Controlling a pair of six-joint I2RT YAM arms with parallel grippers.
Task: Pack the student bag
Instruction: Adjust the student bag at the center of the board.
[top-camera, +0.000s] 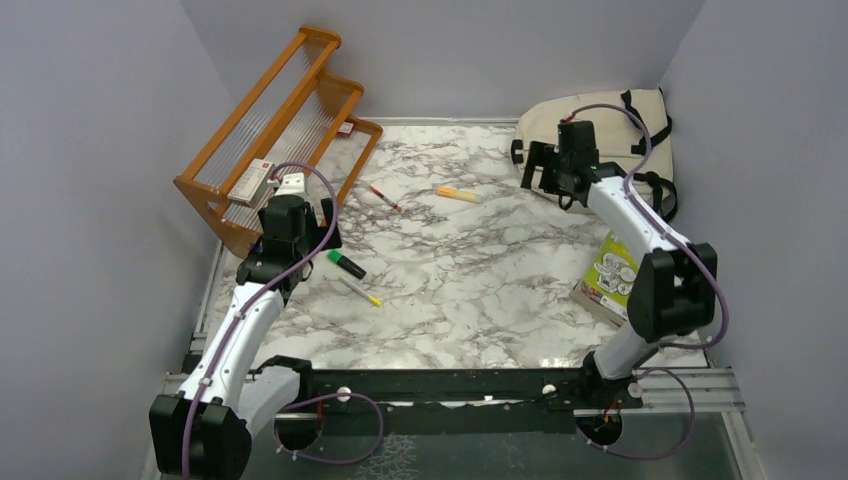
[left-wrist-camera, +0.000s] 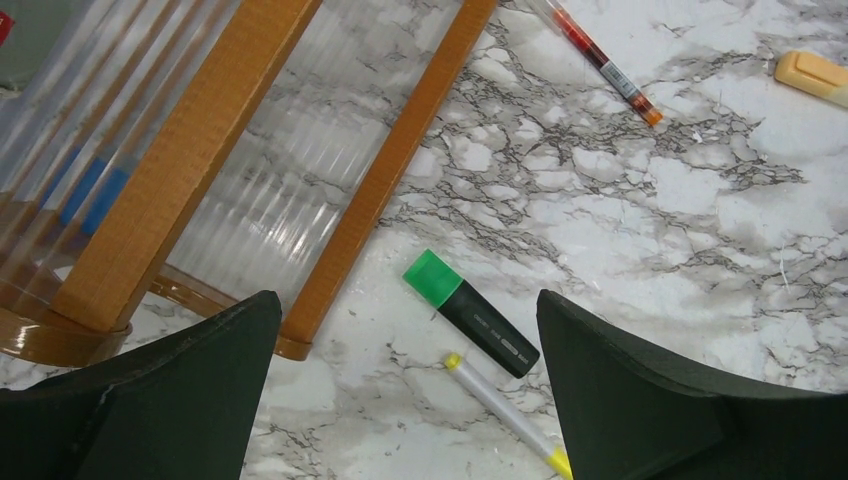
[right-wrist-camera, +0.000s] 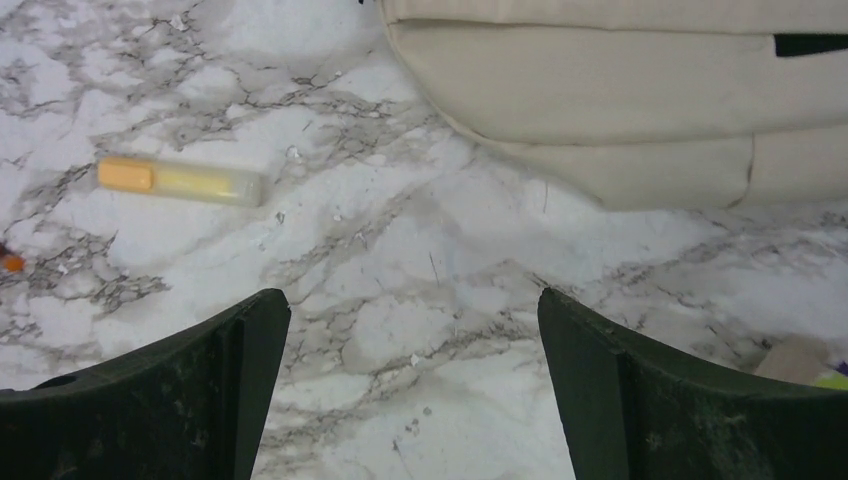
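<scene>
The student bag (top-camera: 612, 135) lies flat at 1 o'clock on the marble table (top-camera: 470, 290), tucked into the far right corner, and we see no open mouth on it. That is our main worry: anything carried over before the bag is opened will only land on the canvas, and a pinch on the soft cloth may drag the whole bag instead of parting it. On the other side, the green highlighter (left-wrist-camera: 470, 312) has a thin yellow pen (left-wrist-camera: 500, 410) just beside it, so a careless close could take both or flick one away. The foot of the wooden rack (top-camera: 270, 130), near at 9 o'clock, could be struck.

The left gripper (left-wrist-camera: 405, 325) hangs above that highlighter, fingers wide apart and holding nothing, the arm stretched forward with its wrist tipped down. The right gripper (right-wrist-camera: 412, 300), likewise spread and empty, hovers over bare marble just short of the bag's near edge, with its elbow raised at 3 o'clock and its forearm reaching toward 11
</scene>
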